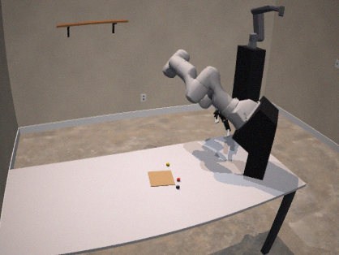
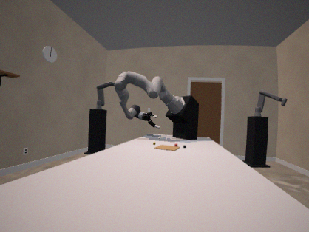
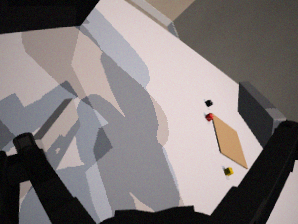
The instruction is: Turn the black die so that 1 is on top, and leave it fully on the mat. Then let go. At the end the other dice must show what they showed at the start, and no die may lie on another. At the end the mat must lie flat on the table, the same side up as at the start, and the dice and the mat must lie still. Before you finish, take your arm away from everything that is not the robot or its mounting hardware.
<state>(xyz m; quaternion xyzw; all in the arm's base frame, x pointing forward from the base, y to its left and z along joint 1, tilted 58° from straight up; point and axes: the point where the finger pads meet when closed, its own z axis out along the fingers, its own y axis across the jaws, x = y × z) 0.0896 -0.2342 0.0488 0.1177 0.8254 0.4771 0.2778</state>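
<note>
Black die (image 1: 178, 187) nearest the table's front edge, off the tan mat (image 1: 161, 178), just beside its corner; top face unreadable. Red die (image 1: 178, 179) close behind it at the mat's edge, yellow die (image 1: 168, 164) past the far side. Gripper (image 1: 225, 126) high near the base, fingers spread wide, holding nothing. Approach step: come down over the black die from the side away from red, straddle it squarely, avoid nudging the red die or the mat.
</note>
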